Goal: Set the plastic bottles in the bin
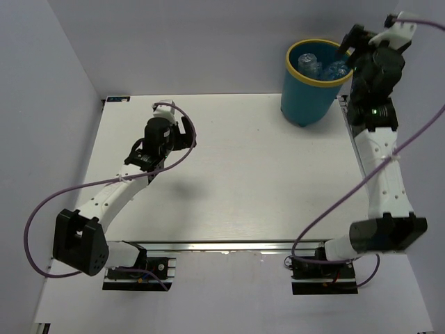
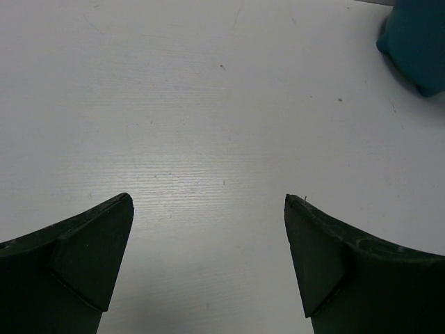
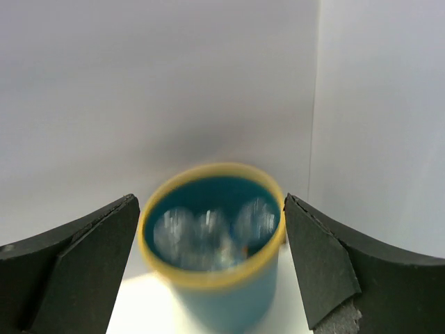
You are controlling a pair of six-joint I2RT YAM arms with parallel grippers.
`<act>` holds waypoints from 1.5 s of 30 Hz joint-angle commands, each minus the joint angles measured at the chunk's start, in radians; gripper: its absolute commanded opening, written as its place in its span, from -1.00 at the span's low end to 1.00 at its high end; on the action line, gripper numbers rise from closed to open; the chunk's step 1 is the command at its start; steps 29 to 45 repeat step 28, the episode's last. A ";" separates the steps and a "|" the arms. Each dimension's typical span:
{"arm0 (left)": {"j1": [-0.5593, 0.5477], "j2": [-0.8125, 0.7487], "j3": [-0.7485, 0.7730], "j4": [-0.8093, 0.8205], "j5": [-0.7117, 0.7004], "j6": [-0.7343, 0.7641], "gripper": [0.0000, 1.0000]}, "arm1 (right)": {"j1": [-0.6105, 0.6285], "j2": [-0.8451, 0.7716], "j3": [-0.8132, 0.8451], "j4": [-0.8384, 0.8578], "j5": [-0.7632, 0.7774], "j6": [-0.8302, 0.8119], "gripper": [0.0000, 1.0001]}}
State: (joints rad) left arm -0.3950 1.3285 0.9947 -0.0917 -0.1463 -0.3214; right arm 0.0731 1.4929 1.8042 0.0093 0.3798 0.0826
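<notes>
The teal bin (image 1: 306, 97) with a yellow rim stands at the table's far right corner. Several clear plastic bottles (image 1: 321, 67) lie inside it, and they show blurred in the right wrist view as bottles (image 3: 208, 236) below the bin's rim (image 3: 208, 278). My right gripper (image 1: 348, 43) hovers over the bin's right rim. It is open (image 3: 210, 198) and holds nothing. My left gripper (image 1: 186, 136) hangs over the table's left middle. It is open (image 2: 208, 198) above bare table, with only the bin's base (image 2: 417, 49) at the upper right of its view.
The white table (image 1: 243, 174) is enclosed by grey walls on the left, back and right. The bin sits close to the back wall and the right arm (image 1: 382, 160). Purple cables (image 1: 42, 209) loop beside both arms.
</notes>
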 commanded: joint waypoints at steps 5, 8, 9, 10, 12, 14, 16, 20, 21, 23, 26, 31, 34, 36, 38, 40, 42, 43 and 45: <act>0.025 -0.106 0.018 -0.131 -0.220 -0.113 0.97 | 0.001 -0.393 -0.653 0.064 -0.133 0.244 0.79; 0.082 -0.146 -0.014 -0.155 -0.266 -0.162 0.97 | 0.001 -0.548 -0.897 0.025 -0.124 0.392 0.79; 0.102 -0.162 -0.028 -0.152 -0.265 -0.188 0.96 | 0.001 -0.612 -0.996 0.012 -0.122 0.432 0.79; 0.123 -0.169 -0.040 -0.146 -0.256 -0.197 0.96 | 0.001 -0.640 -1.044 0.014 -0.137 0.463 0.79; 0.177 -0.178 -0.077 -0.143 -0.251 -0.221 0.96 | 0.001 -0.722 -1.132 0.014 -0.131 0.509 0.79; 0.231 -0.180 -0.103 -0.149 -0.245 -0.238 0.96 | 0.001 -0.770 -1.253 0.050 -0.101 0.561 0.79; 0.271 -0.170 -0.105 -0.175 -0.233 -0.266 0.96 | -0.001 -0.821 -1.312 0.083 -0.061 0.560 0.79; 0.358 -0.161 -0.102 -0.189 -0.170 -0.292 0.96 | 0.001 -0.836 -1.293 0.018 -0.025 0.534 0.79; 0.363 -0.160 -0.108 -0.187 -0.165 -0.291 0.96 | 0.001 -0.833 -1.293 0.014 -0.015 0.530 0.79; 0.370 -0.158 -0.111 -0.180 -0.171 -0.292 0.96 | 0.001 -0.827 -1.295 0.009 0.016 0.526 0.79; 0.375 -0.152 -0.105 -0.184 -0.187 -0.294 0.96 | -0.001 -0.819 -1.306 0.029 0.015 0.519 0.79; 0.377 -0.153 -0.110 -0.183 -0.187 -0.295 0.96 | 0.001 -0.818 -1.315 0.058 -0.004 0.514 0.79; 0.377 -0.153 -0.110 -0.183 -0.187 -0.295 0.96 | 0.001 -0.818 -1.315 0.058 -0.004 0.514 0.79; 0.377 -0.153 -0.110 -0.183 -0.187 -0.295 0.96 | 0.001 -0.818 -1.315 0.058 -0.004 0.514 0.79; 0.377 -0.153 -0.110 -0.183 -0.187 -0.295 0.96 | 0.001 -0.818 -1.315 0.058 -0.004 0.514 0.79; 0.377 -0.153 -0.110 -0.183 -0.187 -0.295 0.96 | 0.001 -0.818 -1.315 0.058 -0.004 0.514 0.79; 0.377 -0.153 -0.110 -0.183 -0.187 -0.295 0.96 | 0.001 -0.818 -1.315 0.058 -0.004 0.514 0.79; 0.377 -0.153 -0.110 -0.183 -0.187 -0.295 0.96 | 0.001 -0.818 -1.315 0.058 -0.004 0.514 0.79; 0.377 -0.153 -0.110 -0.183 -0.187 -0.295 0.96 | 0.001 -0.818 -1.315 0.058 -0.004 0.514 0.79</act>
